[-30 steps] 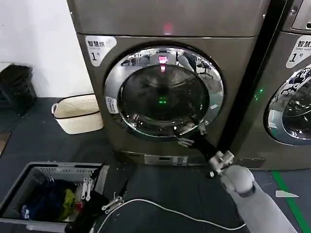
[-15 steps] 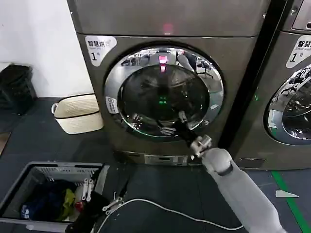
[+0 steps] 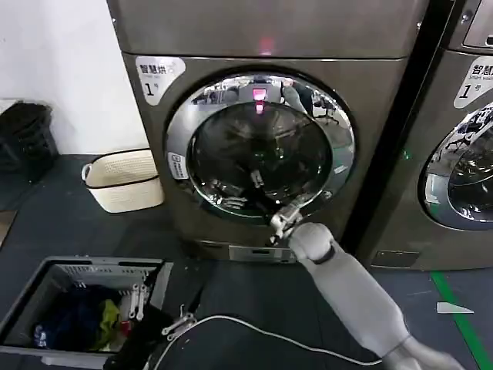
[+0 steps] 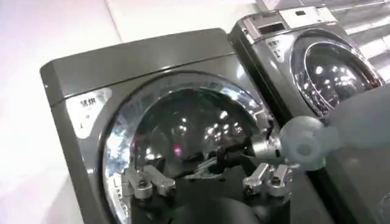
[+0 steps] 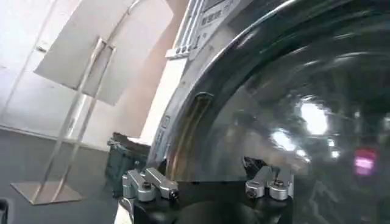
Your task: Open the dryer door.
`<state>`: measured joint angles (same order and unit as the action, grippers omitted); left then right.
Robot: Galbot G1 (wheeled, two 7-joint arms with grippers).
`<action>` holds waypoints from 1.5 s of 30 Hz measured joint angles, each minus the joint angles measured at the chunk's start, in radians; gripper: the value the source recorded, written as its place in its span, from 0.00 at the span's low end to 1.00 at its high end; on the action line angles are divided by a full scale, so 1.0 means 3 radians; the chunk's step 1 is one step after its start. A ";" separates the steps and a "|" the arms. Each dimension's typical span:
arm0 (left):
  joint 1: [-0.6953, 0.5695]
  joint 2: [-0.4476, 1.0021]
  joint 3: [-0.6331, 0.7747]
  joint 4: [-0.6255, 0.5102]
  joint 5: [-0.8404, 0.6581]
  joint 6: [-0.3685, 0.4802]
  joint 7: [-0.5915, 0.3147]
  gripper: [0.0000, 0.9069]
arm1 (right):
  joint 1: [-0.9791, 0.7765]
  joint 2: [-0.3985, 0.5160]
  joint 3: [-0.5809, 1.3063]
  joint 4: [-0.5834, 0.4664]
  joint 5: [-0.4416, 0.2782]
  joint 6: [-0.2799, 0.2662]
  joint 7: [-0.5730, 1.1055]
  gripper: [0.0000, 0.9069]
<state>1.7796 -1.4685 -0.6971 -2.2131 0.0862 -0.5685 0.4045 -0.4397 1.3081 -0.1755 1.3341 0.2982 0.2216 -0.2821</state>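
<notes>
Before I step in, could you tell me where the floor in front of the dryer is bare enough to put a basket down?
Bare floor lies left of the dryer, between the cream basket and the grey laundry bin, and under the second machine toward the green line. Crowded: beneath the dryer door, where the right gripper, its arm and the white cable sit.

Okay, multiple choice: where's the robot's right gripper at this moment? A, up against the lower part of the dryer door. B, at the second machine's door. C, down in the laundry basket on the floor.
A: the right gripper sits against the lower part of the dryer door, over the glass near its chrome ring.
</notes>
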 joint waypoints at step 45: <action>0.0058 -0.0030 -0.0030 -0.0041 -0.0008 -0.0010 -0.0004 1.00 | 0.0634 0.0464 -0.0315 -0.1122 0.0274 0.0477 -0.1113 1.00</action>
<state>1.7970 -1.4774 -0.7060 -2.2255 0.0837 -0.5716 0.4034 -0.2495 1.4473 -0.2700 0.9974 0.3803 0.3647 -0.6161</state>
